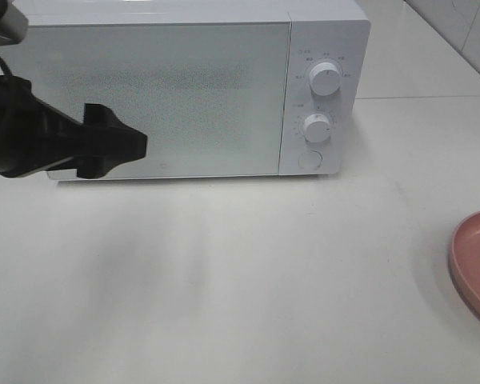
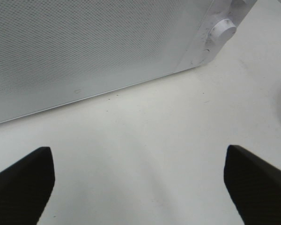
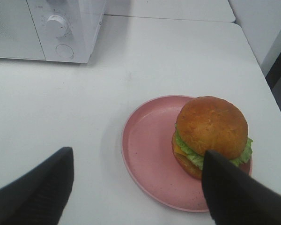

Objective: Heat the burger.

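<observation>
The white microwave [image 1: 184, 88] fills the upper left and centre of the exterior high view, its door shut, two round knobs [image 1: 326, 78] and a round button stacked on its panel at the upper right of the appliance; it stands on the white table [image 1: 248, 280]; the left tool [image 1: 132, 144] reaches in from the left edge of that view, just in front of the lower left of the door, and in its wrist view its two dark fingers [image 2: 23, 185] stand spread wide with bare table between them, pinching nothing; the right tool [image 3: 136, 187] is likewise spread, holding nothing, above the pink plate [image 3: 145, 150]; the burger [image 3: 210, 136] sits on the right part of that plate, right of centre in the right wrist view; only the plate's rim shows at the right edge of the exterior high view.
</observation>
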